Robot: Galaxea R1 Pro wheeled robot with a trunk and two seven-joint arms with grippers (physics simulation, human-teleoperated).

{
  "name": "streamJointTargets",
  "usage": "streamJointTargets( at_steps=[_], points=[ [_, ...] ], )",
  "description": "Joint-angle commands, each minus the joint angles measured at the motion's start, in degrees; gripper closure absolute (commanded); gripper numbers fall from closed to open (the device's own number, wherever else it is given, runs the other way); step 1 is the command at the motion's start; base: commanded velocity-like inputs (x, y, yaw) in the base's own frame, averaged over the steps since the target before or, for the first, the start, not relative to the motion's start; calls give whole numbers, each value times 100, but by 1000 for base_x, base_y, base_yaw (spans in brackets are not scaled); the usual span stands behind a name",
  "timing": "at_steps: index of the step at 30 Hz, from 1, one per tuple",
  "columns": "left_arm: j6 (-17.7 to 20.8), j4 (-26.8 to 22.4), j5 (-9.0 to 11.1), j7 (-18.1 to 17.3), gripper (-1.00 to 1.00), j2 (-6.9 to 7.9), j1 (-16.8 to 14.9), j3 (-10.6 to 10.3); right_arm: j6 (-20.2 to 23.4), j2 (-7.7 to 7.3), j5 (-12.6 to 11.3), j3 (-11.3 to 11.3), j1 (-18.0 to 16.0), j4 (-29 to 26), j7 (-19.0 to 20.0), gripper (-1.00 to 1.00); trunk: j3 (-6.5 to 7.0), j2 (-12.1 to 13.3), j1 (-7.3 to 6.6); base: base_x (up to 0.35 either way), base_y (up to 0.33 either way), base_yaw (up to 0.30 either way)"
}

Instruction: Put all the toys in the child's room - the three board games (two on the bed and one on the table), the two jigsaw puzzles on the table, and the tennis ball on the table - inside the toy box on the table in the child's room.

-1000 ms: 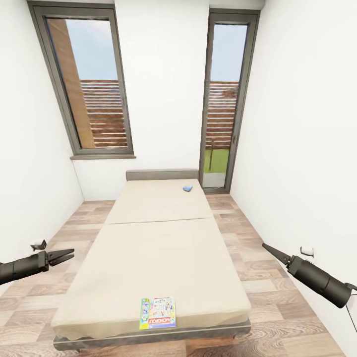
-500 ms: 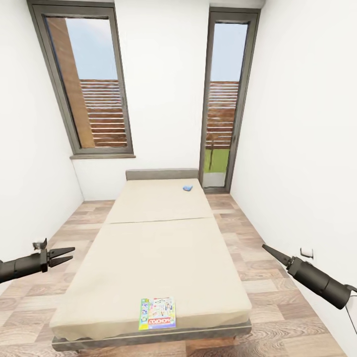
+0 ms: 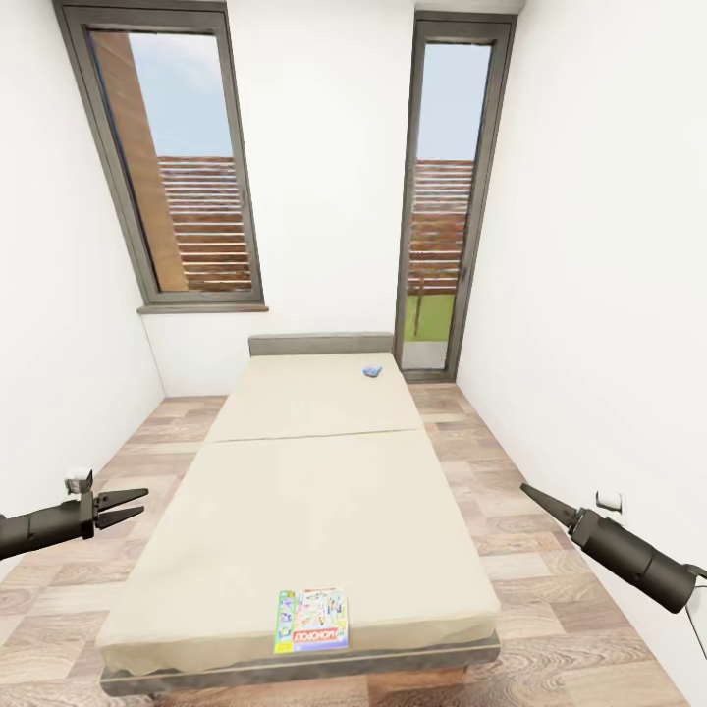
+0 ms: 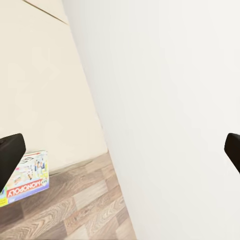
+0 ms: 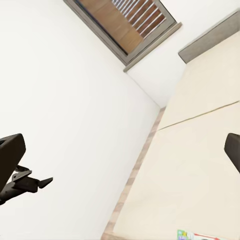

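While the robot faces its foot end, the large beige-mattressed bed with grey headboard (image 3: 314,471) fills the room's middle. A multicoloured printed board game box (image 3: 312,621) lies near that foot edge; a small blue box (image 3: 371,372) rests near the headboard. Left gripper (image 3: 133,503) and right gripper (image 3: 530,492) hang spread, empty, either side. Rolling closer first would ease reaching the nearer box.

Our two arms are smooth dark grey cylinders, each ending in a black two-fingered left gripper (image 3: 126,502) and right gripper (image 3: 540,498) with slim, pointed fingers; a thin black cable trails from our right forearm.
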Motion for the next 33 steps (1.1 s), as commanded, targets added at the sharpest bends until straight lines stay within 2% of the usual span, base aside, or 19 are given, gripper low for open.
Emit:
streamJointTargets(
  at_steps=[1, 33],
  points=[
    [61, 0, 3, -22, -100, 2, -5, -8, 32, 0, -14, -3, -5, 0, 5, -100, -29, -51, 24, -82, 40, 0],
    [61, -1, 3, -15, -100, 43, -14, -7, 22, 7, -31, 2, -14, 415, -66, -100, -603, -1334, 727, -84, 64, 0]
  ],
)
